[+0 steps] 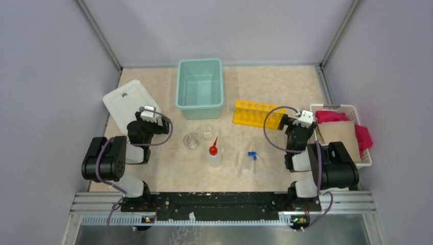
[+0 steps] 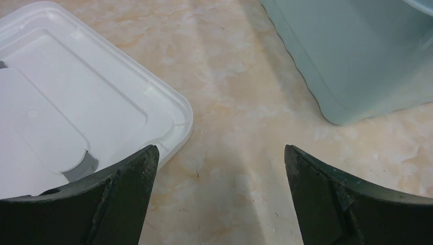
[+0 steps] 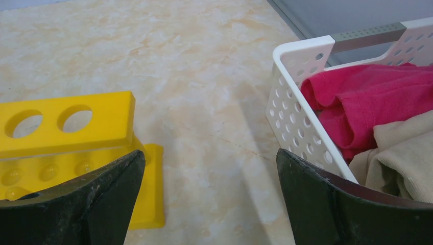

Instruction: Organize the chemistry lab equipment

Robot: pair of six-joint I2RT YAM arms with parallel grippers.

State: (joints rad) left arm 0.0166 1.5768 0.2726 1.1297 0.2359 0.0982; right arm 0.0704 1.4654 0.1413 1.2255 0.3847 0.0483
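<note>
1. Nothing looks sorted yet: the glass cups (image 1: 191, 140), squeeze bottle (image 1: 214, 153) and test tubes (image 1: 250, 155) sit loose mid-desk (image 1: 286, 81), between the arms.
2. The yellow rack (image 1: 254, 113) stands just behind the tubes, and the holes that show are empty.
3. The teal bin (image 1: 200, 88) at the back is empty. A white lid (image 1: 125, 102) lies to its left.
4. Left pincer (image 2: 219, 150): released, grasping nothing, over bare desk between lid and bin.
5. Right pincer (image 3: 210, 153): released, grasping nothing, between the rack and the cloth basket (image 3: 286, 76).
6. Still to do, as I judge it: everything. The tubes probably go into the rack, and the cups and bottle get put away.
</note>
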